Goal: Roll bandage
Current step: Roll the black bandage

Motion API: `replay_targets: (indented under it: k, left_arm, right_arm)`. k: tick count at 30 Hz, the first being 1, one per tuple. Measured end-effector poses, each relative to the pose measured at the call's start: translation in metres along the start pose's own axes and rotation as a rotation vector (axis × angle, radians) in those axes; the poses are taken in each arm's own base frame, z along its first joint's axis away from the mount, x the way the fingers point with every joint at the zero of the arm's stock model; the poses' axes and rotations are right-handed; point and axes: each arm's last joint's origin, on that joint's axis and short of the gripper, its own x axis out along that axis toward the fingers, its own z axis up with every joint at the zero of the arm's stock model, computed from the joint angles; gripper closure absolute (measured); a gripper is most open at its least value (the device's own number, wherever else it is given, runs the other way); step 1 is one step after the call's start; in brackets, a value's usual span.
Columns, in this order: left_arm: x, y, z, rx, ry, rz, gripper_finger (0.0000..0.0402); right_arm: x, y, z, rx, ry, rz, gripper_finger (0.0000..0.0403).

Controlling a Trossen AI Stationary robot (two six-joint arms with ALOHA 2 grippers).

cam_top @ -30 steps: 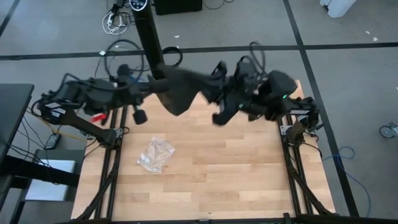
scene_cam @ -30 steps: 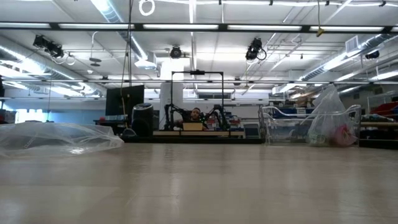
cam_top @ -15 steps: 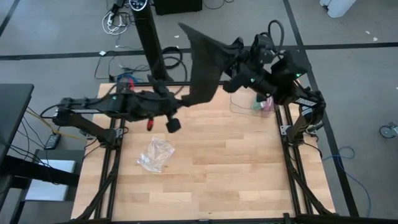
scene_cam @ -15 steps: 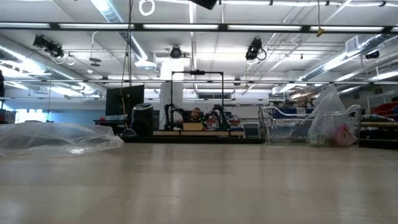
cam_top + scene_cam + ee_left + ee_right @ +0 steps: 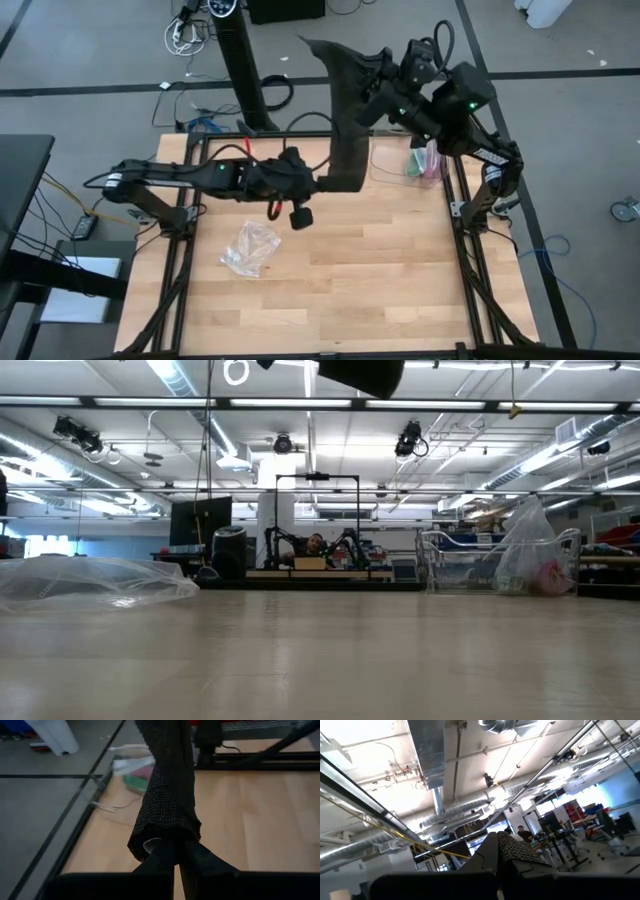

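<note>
Your stock, by colour: bandage (image 5: 345, 110), charcoal-black with a fine mesh weave; plastic bag (image 5: 250, 247), clear; table (image 5: 380, 260), pale wood planks; both arms, black.

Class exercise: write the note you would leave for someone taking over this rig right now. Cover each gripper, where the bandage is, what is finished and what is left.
Left gripper: jaws shut on the lower end of the bandage, above the far half of the table.
Right gripper: jaws shut on the bandage's upper end, raised high beyond the table's far edge.
Bandage: a dark strip hanging stretched between the two grippers, clear of the table.
Also there: clear plastic bag on the table's left side; small coloured packets at the far right corner.
Done: both ends picked up.
Left: only a small roll is formed yet; the rest of the rolling.
</note>
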Motion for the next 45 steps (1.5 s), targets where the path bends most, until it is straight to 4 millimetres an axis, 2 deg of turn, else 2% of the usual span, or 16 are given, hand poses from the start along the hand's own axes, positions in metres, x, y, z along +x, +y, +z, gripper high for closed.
replay_targets:
  k: [7,16,25,32,38,45]
  left_arm:
    - [-0.002,-0.011,0.007,0.026,-0.068,-0.051,0.0389]
    - [-0.025,-0.014,0.032,0.058,-0.16,-0.077,0.0389]
    - [-0.058,-0.015,0.064,0.065,-0.297,-0.099,0.0389]
    - [-0.087,-0.008,0.087,0.037,-0.403,-0.099,0.0389]
    - [-0.101,-0.006,0.094,0.031,-0.429,-0.111,0.0389]
    - [-0.102,-0.007,0.094,0.028,-0.413,-0.119,0.0389]
  right_arm:
    - [0.003,-0.02,0.002,-0.09,0.057,-0.099,0.0403]
    - [0.009,-0.06,-0.004,-0.164,0.184,-0.261,0.0403]
    - [0.008,-0.093,-0.009,-0.219,0.332,-0.36,0.0403]
    - [0.008,-0.114,-0.027,-0.114,0.509,-0.315,0.0397]
    - [0.005,-0.12,-0.042,-0.068,0.622,-0.282,0.0345]
    - [0.005,-0.119,-0.044,-0.023,0.655,-0.241,0.0228]
